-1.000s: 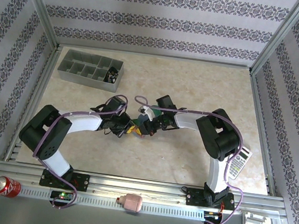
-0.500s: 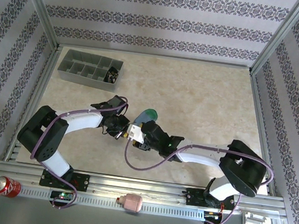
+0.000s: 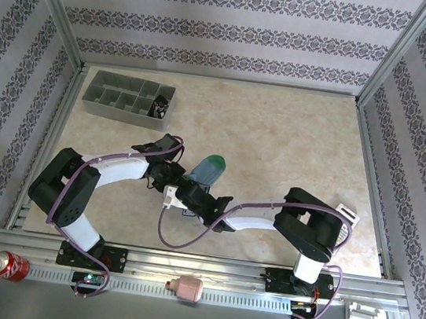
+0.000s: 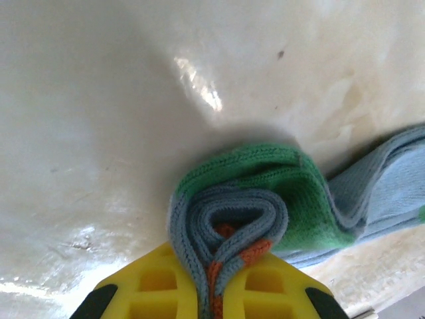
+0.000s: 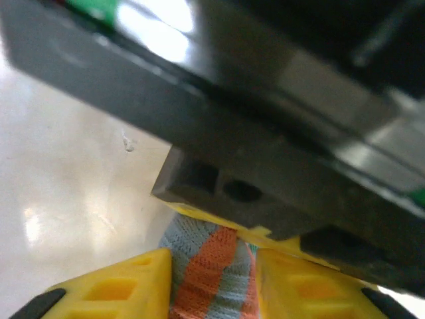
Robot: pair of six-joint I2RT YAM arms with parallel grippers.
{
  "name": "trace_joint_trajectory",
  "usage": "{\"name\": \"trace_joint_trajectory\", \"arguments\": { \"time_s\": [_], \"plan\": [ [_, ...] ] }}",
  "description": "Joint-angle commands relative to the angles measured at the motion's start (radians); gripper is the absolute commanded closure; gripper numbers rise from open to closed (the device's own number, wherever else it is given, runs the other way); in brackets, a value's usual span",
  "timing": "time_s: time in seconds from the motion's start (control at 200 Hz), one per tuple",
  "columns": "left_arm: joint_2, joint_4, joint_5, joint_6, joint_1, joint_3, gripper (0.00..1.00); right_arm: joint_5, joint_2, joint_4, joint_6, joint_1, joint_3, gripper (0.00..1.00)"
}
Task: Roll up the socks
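**Striped sock clamped by the left gripper, the right closing on it**

The blue-grey striped cloth sock (image 4: 229, 219), teal-green at the toe and orange-red at the cuff, lies partly rolled on the beige marble-patterned table (image 3: 279, 137). In the left wrist view its rolled end is a tight coil just ahead of the fingers: blue-grey loops, an orange-red strip at the core and a green band around the outside. The loose blue-grey length trails off to the right.

The left gripper (image 4: 214, 289) is clenched on that coil, its yellow plastic fingers (image 4: 156, 289) squeezing the cloth thin between them. The right gripper (image 5: 212, 286) is closing on the sock too — orange-red and blue-grey knit fills the gap between its yellow fingers, with a dark, blurred block of hardware just above.

From overhead the two grippers meet tip to tip, and the teal toe (image 3: 211, 165) sticks out just beyond them.

A grey plastic compartment tray (image 3: 116, 117) sits well beyond the left gripper and to its left, with something small and dark in its end compartment — too small to identify. A white calculator (image 3: 345, 215) lies well to the right of the right gripper, partly behind that arm.
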Motion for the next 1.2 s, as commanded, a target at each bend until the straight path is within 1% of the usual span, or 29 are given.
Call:
{"name": "trace_joint_trajectory", "arguments": {
  "time_s": [0.0,0.055,0.165,0.2,0.26,0.305,0.365,0.425,0.505,0.615,0.804,0.989,1.084,1.194],
  "plan": [
    [0.007,-0.12,-0.023,-0.026,-0.014,-0.026,1.0,0.041,0.055,-0.079,0.058,-0.039,0.024,0.75],
    [-0.012,-0.119,-0.024,-0.031,-0.009,-0.03,1.0,0.031,0.066,-0.126,0.093,-0.049,0.025,0.82],
    [-0.059,-0.108,-0.028,-0.055,-0.002,-0.05,1.0,-0.05,0.078,-0.21,0.156,-0.07,0.031,0.96],
    [-0.072,-0.099,-0.027,-0.064,0.002,-0.06,0.98,-0.075,0.081,-0.218,0.174,-0.075,0.028,0.99],
    [-0.097,-0.085,-0.021,-0.078,0.01,-0.075,0.89,-0.105,0.093,-0.263,0.207,-0.083,0.046,1.0],
    [-0.121,-0.079,-0.023,-0.084,0.019,-0.085,0.79,-0.14,0.092,-0.282,0.222,-0.089,0.053,1.0],
    [-0.157,-0.078,-0.031,-0.087,0.033,-0.093,0.63,-0.19,0.092,-0.303,0.242,-0.099,0.061,1.0],
    [-0.195,-0.073,-0.041,-0.092,0.048,-0.102,0.53,-0.23,0.095,-0.313,0.267,-0.113,0.06,1.0],
    [-0.239,-0.054,-0.055,-0.099,0.072,-0.12,0.45,-0.309,0.089,-0.311,0.3,-0.143,0.047,1.0],
    [-0.284,-0.023,-0.072,-0.105,0.1,-0.142,0.38,-0.402,0.075,-0.292,0.331,-0.175,0.017,1.0],
    [-0.313,0.033,-0.073,-0.088,0.12,-0.177,0.37,-0.564,0.072,-0.272,0.37,-0.223,-0.014,1.0],
    [-0.326,0.056,-0.071,-0.063,0.121,-0.193,0.37,-0.649,0.077,-0.242,0.426,-0.267,-0.038,1.0],
    [-0.317,0.103,-0.055,-0.043,0.12,-0.194,0.39,-0.707,0.073,-0.212,0.466,-0.296,-0.056,1.0],
    [-0.29,0.198,-0.018,-0.002,0.121,-0.191,0.42,-0.839,0.085,-0.163,0.538,-0.348,-0.075,1.0]
  ]
}}
